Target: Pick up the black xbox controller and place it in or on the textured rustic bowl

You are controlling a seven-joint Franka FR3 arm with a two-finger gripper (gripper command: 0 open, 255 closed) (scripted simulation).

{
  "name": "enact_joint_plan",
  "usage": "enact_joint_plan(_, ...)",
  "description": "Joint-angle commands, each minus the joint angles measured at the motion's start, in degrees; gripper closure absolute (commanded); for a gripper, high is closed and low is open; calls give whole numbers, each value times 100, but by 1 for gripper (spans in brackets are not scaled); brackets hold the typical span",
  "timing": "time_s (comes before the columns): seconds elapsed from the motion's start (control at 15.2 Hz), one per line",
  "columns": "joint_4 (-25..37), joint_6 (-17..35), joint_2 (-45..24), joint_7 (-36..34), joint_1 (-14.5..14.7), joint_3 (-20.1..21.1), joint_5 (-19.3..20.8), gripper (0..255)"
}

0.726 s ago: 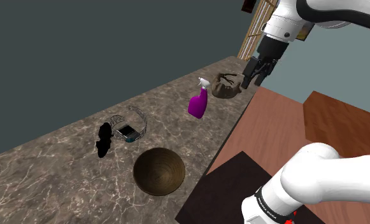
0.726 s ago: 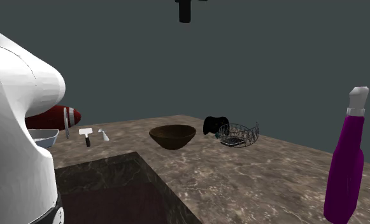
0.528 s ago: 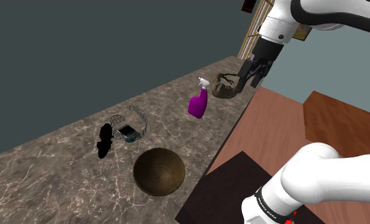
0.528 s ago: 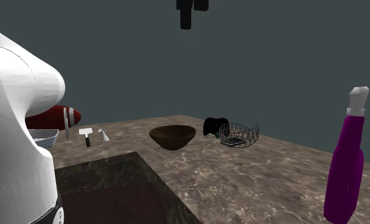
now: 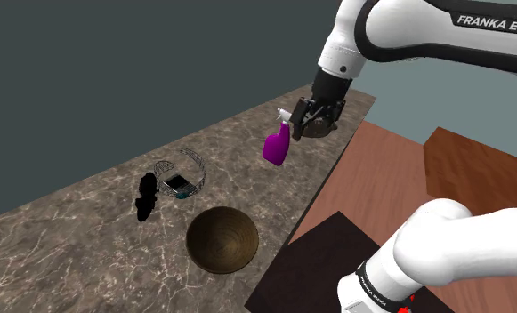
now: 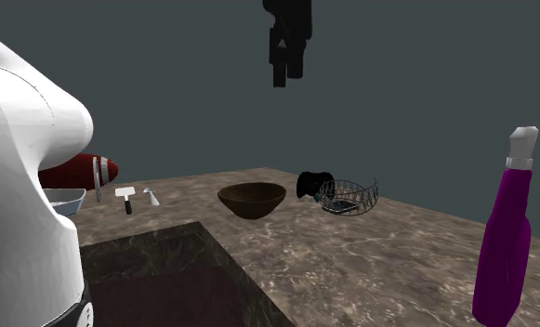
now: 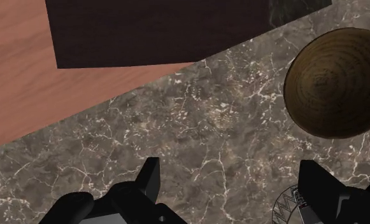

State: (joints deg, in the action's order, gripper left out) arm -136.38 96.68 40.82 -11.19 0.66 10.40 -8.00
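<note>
— Where's the controller [image 5: 145,196]?
— On the counter [image 5: 78,236], black, up on its edge, just beside the wire basket [image 5: 181,173]. From the second exterior view it [image 6: 314,183] peeks out past the basket's [image 6: 348,196] left side.
— And the bowl [image 5: 222,238]?
— Brown, ringed inside, upright on the same counter near the controller, apart from it. Nothing in it.
— The gripper [image 5: 317,117]?
— High above the counter, well away from the controller, close by the purple spray bottle [image 5: 278,142] in the shoulder view. In the wrist view its fingers [image 7: 320,188] stand wide apart with bare counter between them; it has hold of nothing. The bowl [image 7: 339,83] lies off beyond one finger.
</note>
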Motion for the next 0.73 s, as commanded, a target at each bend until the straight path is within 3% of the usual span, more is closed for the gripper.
enact_joint_plan(0.0,76,260,-317,-315,33,272,-119,0)
enact_joint_plan(0.66,651,1438,-2029,-1795,32,1453,-181,0)
